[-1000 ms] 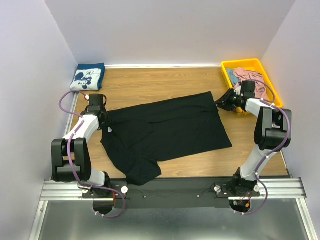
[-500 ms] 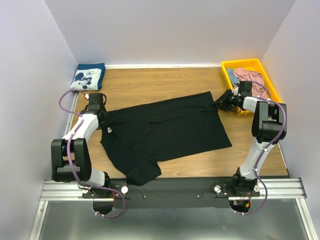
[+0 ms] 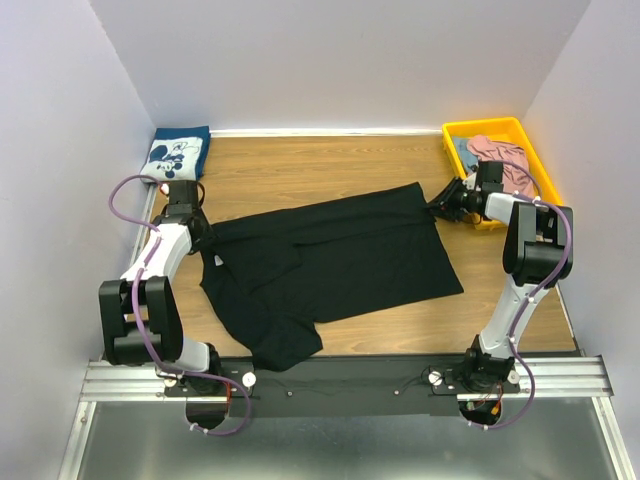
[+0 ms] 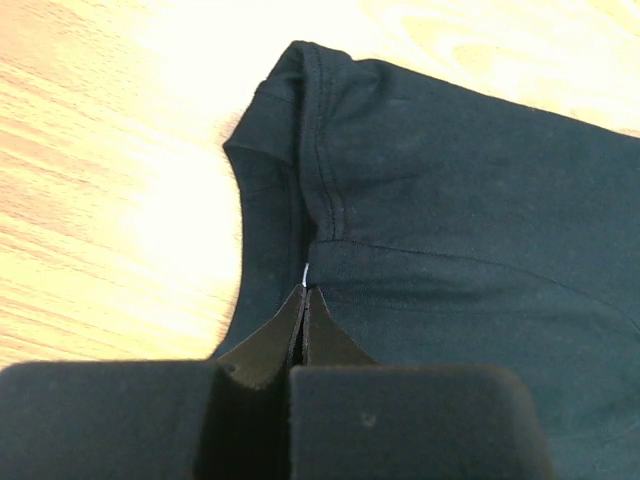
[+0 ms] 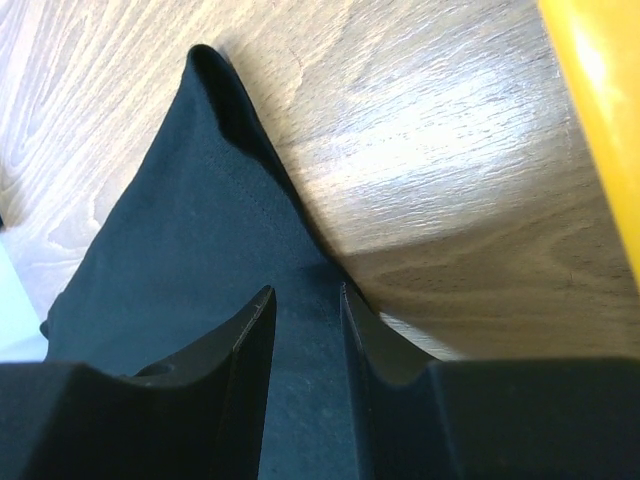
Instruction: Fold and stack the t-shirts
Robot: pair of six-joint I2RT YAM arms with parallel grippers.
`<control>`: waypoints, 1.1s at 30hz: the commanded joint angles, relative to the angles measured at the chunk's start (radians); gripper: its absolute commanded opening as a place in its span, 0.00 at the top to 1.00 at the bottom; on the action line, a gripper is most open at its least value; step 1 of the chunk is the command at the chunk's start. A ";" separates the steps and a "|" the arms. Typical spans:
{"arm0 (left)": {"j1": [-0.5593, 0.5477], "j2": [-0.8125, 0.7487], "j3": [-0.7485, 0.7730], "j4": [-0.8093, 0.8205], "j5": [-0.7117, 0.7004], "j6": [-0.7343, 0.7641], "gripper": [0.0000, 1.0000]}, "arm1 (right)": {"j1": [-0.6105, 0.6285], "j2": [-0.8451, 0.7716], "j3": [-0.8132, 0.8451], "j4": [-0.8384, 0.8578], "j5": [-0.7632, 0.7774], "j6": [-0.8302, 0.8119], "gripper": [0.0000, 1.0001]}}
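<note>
The large black t-shirt (image 3: 335,255) lies spread across the middle of the wooden table. My left gripper (image 3: 198,232) is at its left edge, jaws pressed together on the cloth by the sleeve seam (image 4: 330,215). My right gripper (image 3: 441,208) sits at the shirt's far right corner (image 5: 215,150), jaws apart with black cloth showing between the fingertips (image 5: 258,310). The navy t-shirt with the white mouse print (image 3: 176,154) lies folded in the far left corner. A pink t-shirt (image 3: 497,152) is bunched in the yellow bin (image 3: 482,127).
The yellow bin stands at the far right, just behind my right gripper; its wall (image 5: 600,120) shows in the right wrist view. White walls close in the table on three sides. A black rail (image 3: 340,375) carries both arm bases along the near edge.
My left arm has drawn back a little toward the far left. My right gripper lowered a little at the shirt's far right corner, then held still.
</note>
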 commanded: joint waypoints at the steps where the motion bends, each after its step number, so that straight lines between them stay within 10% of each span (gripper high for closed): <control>1: 0.018 0.032 0.011 -0.017 -0.014 0.032 1.00 | -0.003 0.046 0.010 -0.035 0.105 -0.048 0.60; 8: 0.017 0.061 -0.034 0.031 0.054 0.022 0.86 | -0.005 0.038 0.029 -0.047 0.082 -0.060 0.60; 13: 0.017 0.033 -0.006 0.040 -0.007 0.013 0.48 | 0.003 -0.005 0.070 -0.075 0.056 -0.077 0.59; 33: 0.014 0.259 0.129 0.253 -0.093 -0.063 0.55 | 0.106 0.144 0.346 -0.097 -0.033 -0.102 0.59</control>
